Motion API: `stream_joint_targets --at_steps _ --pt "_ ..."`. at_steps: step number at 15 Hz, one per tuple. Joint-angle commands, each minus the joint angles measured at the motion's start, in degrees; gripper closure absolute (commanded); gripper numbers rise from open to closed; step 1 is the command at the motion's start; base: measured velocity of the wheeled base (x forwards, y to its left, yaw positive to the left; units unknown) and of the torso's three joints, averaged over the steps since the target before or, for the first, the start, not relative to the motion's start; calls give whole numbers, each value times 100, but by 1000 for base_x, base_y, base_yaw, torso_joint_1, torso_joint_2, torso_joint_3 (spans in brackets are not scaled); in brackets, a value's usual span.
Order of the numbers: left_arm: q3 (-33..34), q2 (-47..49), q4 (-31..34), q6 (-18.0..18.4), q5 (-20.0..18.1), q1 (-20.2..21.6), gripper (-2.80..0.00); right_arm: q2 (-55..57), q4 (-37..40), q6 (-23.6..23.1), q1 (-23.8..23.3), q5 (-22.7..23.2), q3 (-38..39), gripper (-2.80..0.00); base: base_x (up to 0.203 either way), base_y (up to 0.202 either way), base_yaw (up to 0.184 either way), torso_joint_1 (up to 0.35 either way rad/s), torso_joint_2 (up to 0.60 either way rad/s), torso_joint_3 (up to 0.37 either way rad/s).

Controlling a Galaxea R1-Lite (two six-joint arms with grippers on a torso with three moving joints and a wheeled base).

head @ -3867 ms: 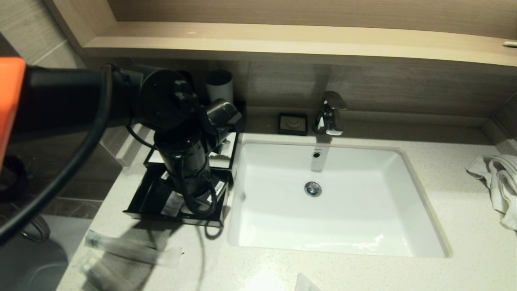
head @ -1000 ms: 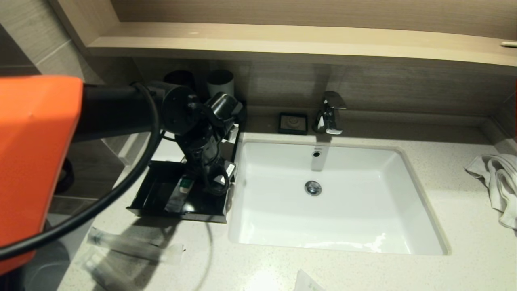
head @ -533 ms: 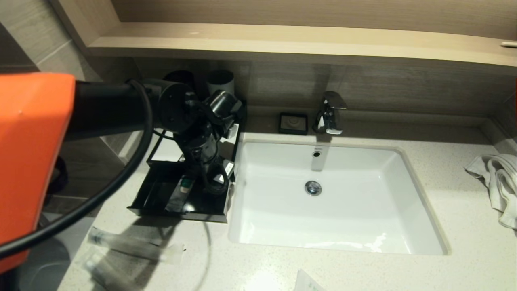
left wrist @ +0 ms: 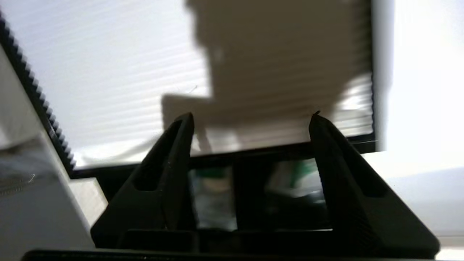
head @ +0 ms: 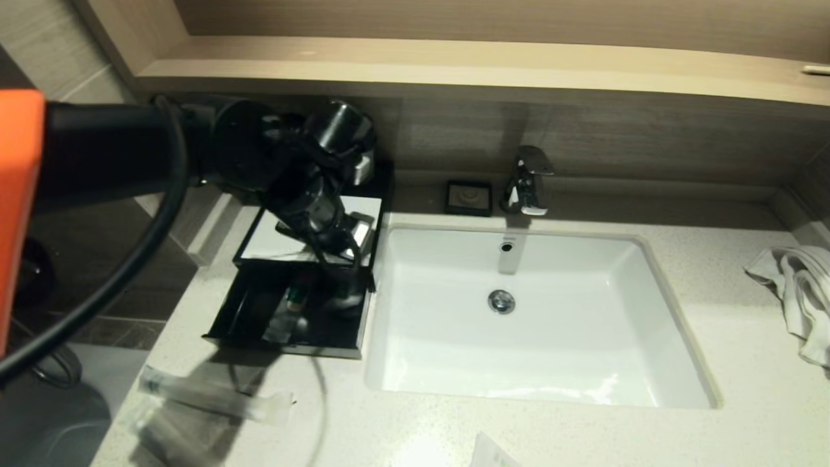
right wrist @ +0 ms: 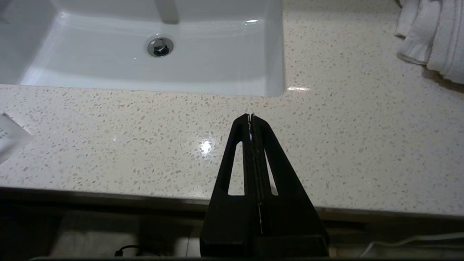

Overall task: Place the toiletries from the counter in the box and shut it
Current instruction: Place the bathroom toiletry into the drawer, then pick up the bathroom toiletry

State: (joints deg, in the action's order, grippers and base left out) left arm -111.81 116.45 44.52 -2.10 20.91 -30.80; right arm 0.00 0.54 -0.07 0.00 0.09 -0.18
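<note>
**Left arm moves back from the drawer, fingers spread**

Since the earlier frames the left arm has moved back from the open drawer, and its left end effector (head: 353, 243) now hangs over the box (head: 305, 243) at the front edge of the white top panel, above the drawer's right side. In the left wrist view its 2 fingers (left wrist: 177, 145) stand well apart with nothing between them; blurred green-and-white packets show below in the drawer.

The drawer (head: 249, 318) is pulled out toward the desk's front edge. A packet with a green label (head: 288, 311) lies inside it, near the middle.

On the desk (head: 746, 363), in front of the drawer, 2 long slim packets (head: 214, 395) lie side by side near the left front corner. Another flat packet (head: 489, 454) sits at the front edge, below the basin (head: 538, 324).

The right end effector (right wrist: 251, 117) is parked over the desk in front of the basin's right corner, its fingers pressed together and empty. A towel (head: 794, 298) lies crumpled at the far right.
</note>
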Motion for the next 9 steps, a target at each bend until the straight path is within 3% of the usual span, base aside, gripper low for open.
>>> stream_joint_targets --at_steps 1,9 --pt "36 -137 338 -28 -61 0 -280 0 -2 -1 0 -1 1 0 0 0 0 27 9 1" --pt "45 -316 399 -71 -69 39 -280 0 -2 -1 0 -1 1 0 0 0 0 0 0 0"
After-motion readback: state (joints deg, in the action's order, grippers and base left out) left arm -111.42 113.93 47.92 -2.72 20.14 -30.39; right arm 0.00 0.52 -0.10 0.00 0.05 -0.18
